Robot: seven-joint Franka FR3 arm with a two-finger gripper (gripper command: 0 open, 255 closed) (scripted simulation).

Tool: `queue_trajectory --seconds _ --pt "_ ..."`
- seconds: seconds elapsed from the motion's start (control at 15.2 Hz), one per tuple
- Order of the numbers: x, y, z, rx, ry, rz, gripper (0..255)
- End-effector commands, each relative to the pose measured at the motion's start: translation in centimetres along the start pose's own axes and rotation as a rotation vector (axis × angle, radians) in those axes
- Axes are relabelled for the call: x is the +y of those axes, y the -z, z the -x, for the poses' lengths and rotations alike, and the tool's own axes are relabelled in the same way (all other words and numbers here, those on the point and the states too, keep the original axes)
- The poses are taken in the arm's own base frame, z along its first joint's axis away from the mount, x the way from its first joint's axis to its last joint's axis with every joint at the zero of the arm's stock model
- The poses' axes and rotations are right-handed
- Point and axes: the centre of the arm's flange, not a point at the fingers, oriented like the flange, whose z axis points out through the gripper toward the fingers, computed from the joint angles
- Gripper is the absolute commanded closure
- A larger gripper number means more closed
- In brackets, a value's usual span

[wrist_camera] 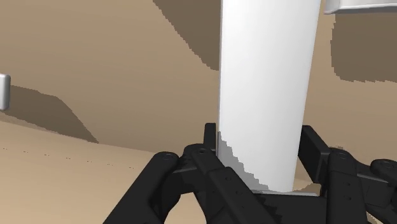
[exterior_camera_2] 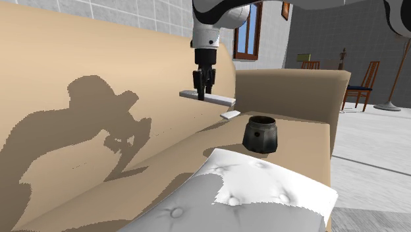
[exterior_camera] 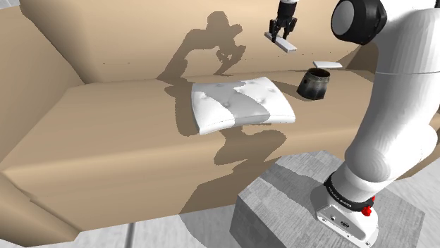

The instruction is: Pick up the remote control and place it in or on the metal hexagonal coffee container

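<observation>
While held in air above tan sofa (exterior_camera: 106,134) seat, my hand (exterior_camera: 283,34) grips white remote control (exterior_camera: 287,46), both fingers clamped on its sides. Remote hangs roughly level under fingertips, close before backrest. Dark hexagonal coffee container (exterior_camera: 314,84) stands upright on seat, lower than remote and toward shoulder view's right, apart from it. White tufted cushion (exterior_camera: 240,103) lies on seat near container, toward shoulder view's left. Small flat white item (exterior_camera: 327,64) rests behind container, by backrest; what it is, cannot tell.
</observation>
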Motion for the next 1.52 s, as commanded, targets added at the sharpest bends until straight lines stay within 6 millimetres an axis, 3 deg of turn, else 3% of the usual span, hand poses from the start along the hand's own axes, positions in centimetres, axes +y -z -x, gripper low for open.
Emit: queue_trajectory --seconds 0.0,1.06,1.45 --pt "1.3 0.1 2.1 0.000 0.000 0.000 255" --pt "13.3 0.9 19.7 0.000 0.000 0.000 255" --pt "13.2 -2.3 19.9 0.000 0.000 0.000 255"
